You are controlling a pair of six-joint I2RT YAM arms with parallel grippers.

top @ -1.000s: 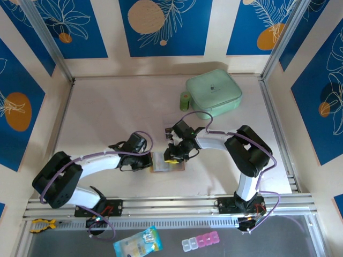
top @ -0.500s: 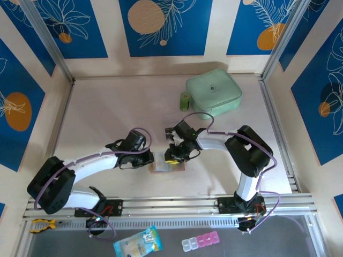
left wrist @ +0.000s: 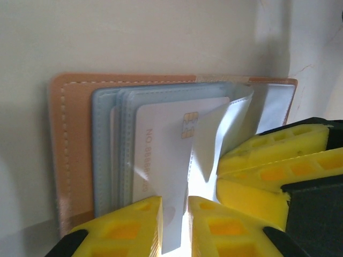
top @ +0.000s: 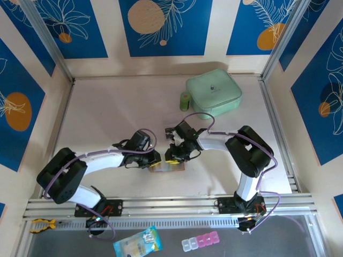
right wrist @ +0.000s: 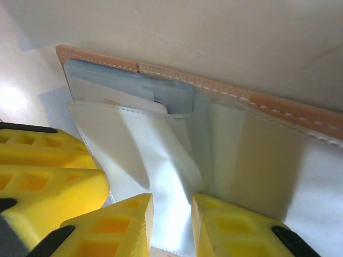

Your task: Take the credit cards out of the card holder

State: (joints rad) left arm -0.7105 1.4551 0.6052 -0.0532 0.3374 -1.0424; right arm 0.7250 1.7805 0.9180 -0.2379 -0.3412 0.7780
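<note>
Between left gripper (left wrist: 174, 227) fingers: white credit card (left wrist: 166, 160) edge; card holder (left wrist: 69, 150) beyond.

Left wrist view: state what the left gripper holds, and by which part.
The left gripper straddles the near edge of a white card sticking out of the card holder; whether it actually pinches it cannot be told.

Both arms reach inward, low over the worktop; left gripper (left wrist: 174, 222) and right gripper (right wrist: 171, 219) face each other, jaws nearly together, a narrow gap in each
</note>
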